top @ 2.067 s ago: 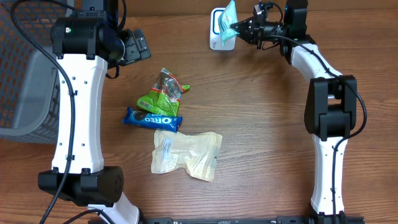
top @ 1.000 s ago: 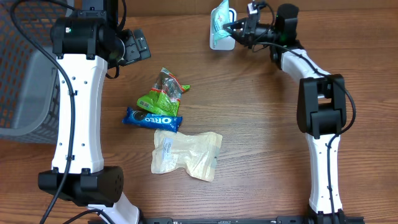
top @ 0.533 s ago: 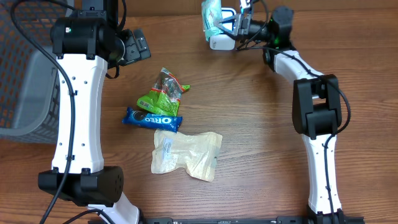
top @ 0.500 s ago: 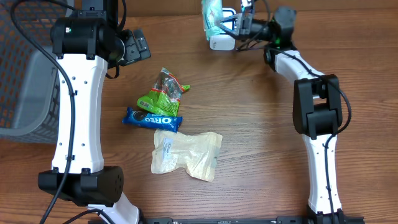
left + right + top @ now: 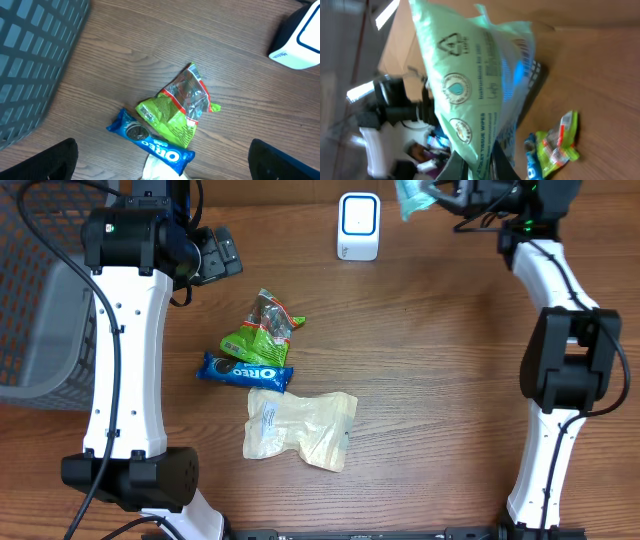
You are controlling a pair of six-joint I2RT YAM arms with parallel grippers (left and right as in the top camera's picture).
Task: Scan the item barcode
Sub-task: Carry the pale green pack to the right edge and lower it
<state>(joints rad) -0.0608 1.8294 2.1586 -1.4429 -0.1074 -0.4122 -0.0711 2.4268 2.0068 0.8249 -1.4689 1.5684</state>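
Well, my R gripper (image 5: 438,196) is pinched tight on the green tissue pack (image 5: 413,198); pack sticks out beyond my tips, held up right of the scanner (image 5: 358,226) & apart from it. L gripper (image 5: 161,164) gapes wide w/ nothing in it

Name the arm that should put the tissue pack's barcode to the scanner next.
Right. The right gripper is shut on the green tissue pack near the white scanner; the left gripper hangs open, away by the snacks.
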